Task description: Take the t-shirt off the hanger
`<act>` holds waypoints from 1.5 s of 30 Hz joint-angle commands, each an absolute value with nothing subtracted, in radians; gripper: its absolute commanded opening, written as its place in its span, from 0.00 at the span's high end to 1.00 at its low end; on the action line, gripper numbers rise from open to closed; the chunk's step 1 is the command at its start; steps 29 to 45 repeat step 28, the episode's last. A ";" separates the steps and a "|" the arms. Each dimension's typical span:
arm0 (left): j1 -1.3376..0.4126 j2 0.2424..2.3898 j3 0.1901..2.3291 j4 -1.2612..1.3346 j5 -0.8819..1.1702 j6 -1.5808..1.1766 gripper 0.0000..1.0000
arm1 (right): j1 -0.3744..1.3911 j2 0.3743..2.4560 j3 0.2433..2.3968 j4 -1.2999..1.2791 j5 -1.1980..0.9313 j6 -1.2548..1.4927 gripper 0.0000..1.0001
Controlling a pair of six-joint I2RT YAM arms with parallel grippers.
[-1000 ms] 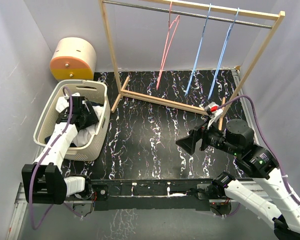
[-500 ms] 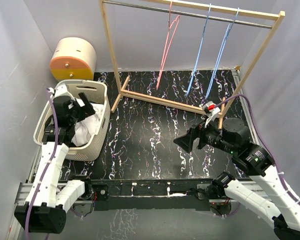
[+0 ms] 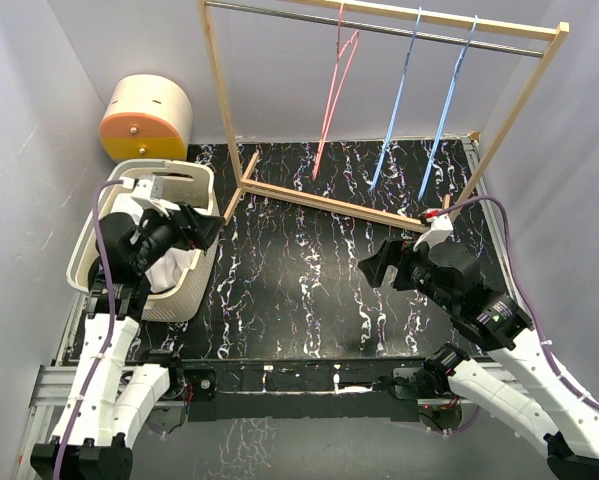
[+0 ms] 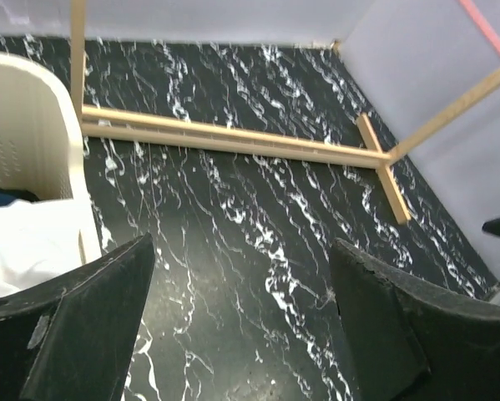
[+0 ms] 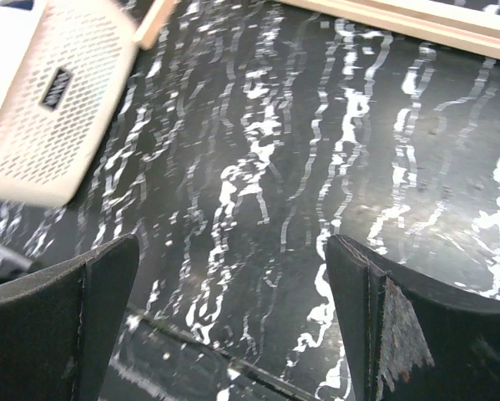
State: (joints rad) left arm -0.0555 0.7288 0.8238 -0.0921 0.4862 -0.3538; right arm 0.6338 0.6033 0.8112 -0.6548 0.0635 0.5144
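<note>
Top external view: the left fingers (image 3: 197, 228) hang spread wide and empty over the rim of the cream laundry basket (image 3: 194, 290). The white t-shirt (image 3: 169, 265) lies heaped inside, just behind and beneath them (it also shows beside the left finger in the left wrist view). Across the black marbled surface (image 3: 299, 290), the right fingers (image 3: 377, 268) are parted just as wide and hold nothing, while beyond both pairs a pink hanger (image 3: 334, 90) and two blue hangers (image 3: 394, 100) dangle from the wooden rack (image 3: 319, 198).

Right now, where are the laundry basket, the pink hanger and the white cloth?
laundry basket (image 3: 182, 297): top external view, near wall.
pink hanger (image 3: 323, 140): top external view, lower shaft.
white cloth (image 4: 24, 255): left wrist view, fold inside basket.
</note>
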 commanded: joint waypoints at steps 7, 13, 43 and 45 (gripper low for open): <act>-0.099 0.633 0.725 -0.191 0.199 -0.285 0.15 | 0.633 0.546 0.735 -0.572 0.454 0.602 0.01; -0.102 0.579 0.668 -0.220 0.162 -0.282 0.14 | 0.634 0.583 0.754 -0.605 0.547 0.639 0.01; -0.120 0.571 0.664 -0.218 0.133 -0.281 0.14 | 0.634 0.558 0.723 -0.590 0.583 0.693 0.01; -0.120 0.571 0.664 -0.218 0.133 -0.281 0.14 | 0.634 0.558 0.723 -0.590 0.583 0.693 0.01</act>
